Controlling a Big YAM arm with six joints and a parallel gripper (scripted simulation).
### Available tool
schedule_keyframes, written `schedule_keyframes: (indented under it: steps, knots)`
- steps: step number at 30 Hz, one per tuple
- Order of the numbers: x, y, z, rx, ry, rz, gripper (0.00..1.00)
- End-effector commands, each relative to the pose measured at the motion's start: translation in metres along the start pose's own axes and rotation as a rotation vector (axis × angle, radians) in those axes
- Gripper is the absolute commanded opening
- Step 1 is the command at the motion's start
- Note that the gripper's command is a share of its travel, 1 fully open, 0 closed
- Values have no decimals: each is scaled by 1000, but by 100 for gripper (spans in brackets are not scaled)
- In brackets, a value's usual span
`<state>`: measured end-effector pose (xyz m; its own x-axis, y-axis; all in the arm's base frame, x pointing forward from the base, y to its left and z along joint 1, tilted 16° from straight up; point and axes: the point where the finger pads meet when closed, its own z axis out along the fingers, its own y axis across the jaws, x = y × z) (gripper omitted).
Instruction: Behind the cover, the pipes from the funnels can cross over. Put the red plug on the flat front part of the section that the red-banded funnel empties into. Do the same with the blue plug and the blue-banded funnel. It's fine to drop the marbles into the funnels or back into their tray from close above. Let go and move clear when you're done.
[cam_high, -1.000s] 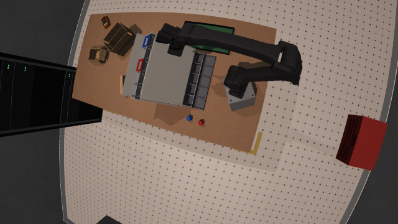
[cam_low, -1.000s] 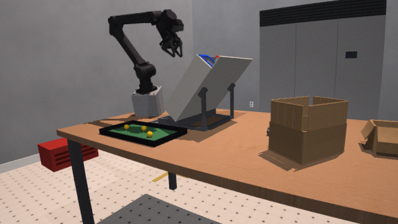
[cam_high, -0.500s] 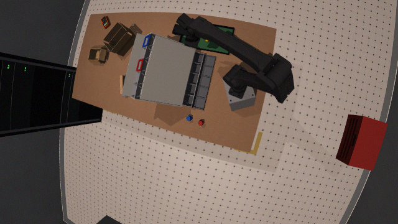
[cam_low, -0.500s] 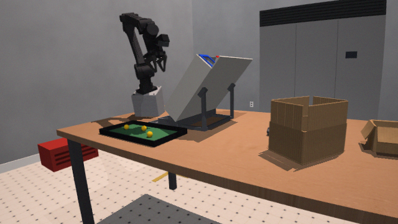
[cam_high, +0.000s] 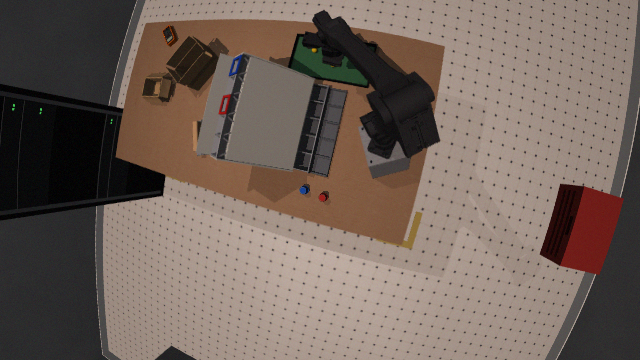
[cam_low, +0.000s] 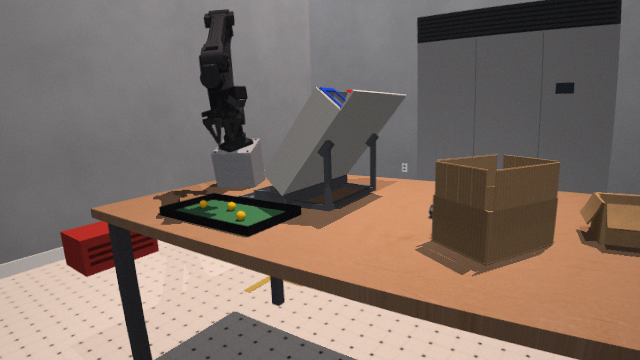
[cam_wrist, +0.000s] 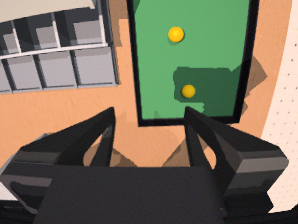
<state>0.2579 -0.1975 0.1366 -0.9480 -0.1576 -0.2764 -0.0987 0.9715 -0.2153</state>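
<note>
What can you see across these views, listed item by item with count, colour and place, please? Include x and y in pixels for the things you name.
Marbles (cam_low: 240, 215) (cam_wrist: 175, 34): three, yellow, in the tray
Tray (cam_low: 248, 232): one, green with black rim, on the table
Covered pipe rack (cam_high: 267, 115) (cam_low: 305, 135): one, grey, mid-table
Funnel bands: one red (cam_high: 222, 105), one blue (cam_high: 232, 66), at the rack's top
Plugs: one red (cam_high: 323, 197), one blue (cam_high: 304, 190), beside the rack
Cardboard boxes (cam_low: 520, 220): at least two, brown, table's far end from the arm
Table (cam_high: 365, 215) (cam_low: 380, 240): one, brown
Red cabinet (cam_high: 595, 230) (cam_low: 75, 255): one, floor
Arm (cam_high: 367, 57) (cam_low: 217, 60): one, black, grey base
Gripper (cam_wrist: 149, 113): one, black, open, near the tray

Lab or workshop — server rack (cam_high: 60, 150), workbench (cam_high: 270, 184) (cam_low: 400, 240) (cam_wrist: 60, 107).
</note>
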Motion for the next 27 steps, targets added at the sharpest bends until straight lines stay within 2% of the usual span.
schedule_keyframes:
  steps: [1, 6, 11, 14, 22, 25, 27]
  knots:
    - [-3, -41, 1, 50, -3, -51, 56]
    - [20, -64, 22, 50, 57, -50, 56]
    - [35, -79, 36, 49, 97, -50, 56]
    - [35, -82, 34, 57, 94, -51, 56]
    - [49, -86, 49, 40, 132, -49, 56]
    - [45, -90, 40, 65, 117, -54, 56]
    - [44, -90, 41, 62, 119, -55, 56]
